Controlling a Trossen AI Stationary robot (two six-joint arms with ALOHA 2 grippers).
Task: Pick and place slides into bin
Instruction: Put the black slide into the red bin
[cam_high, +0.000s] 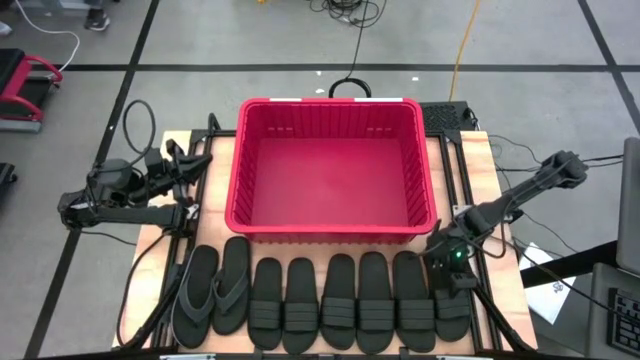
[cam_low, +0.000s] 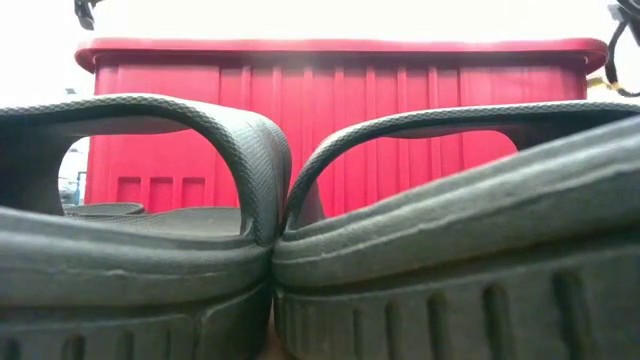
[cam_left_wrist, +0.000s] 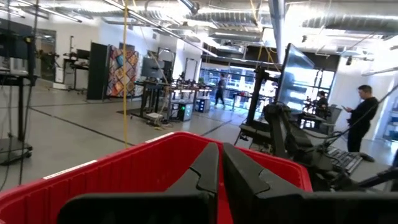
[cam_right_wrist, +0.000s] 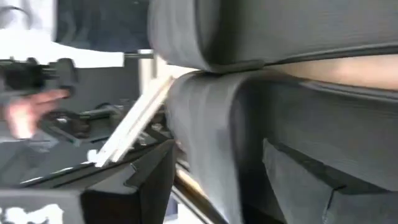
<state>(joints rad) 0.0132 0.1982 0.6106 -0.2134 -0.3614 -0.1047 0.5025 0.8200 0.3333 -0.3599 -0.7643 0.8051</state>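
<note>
No text, brand, number or sign can be read in any of the pictures. In the high view, at the lower right of the frame, white sheets of paper (cam_high: 551, 290) lie on the floor beside the table, but their print is too small to make out. In the left wrist view, at the upper left, a colourful panel (cam_left_wrist: 122, 73) stands in the room (it shows only a pattern, no letters). The red bin (cam_high: 330, 232) carries white strips on its rim, with no print that I can read.
</note>
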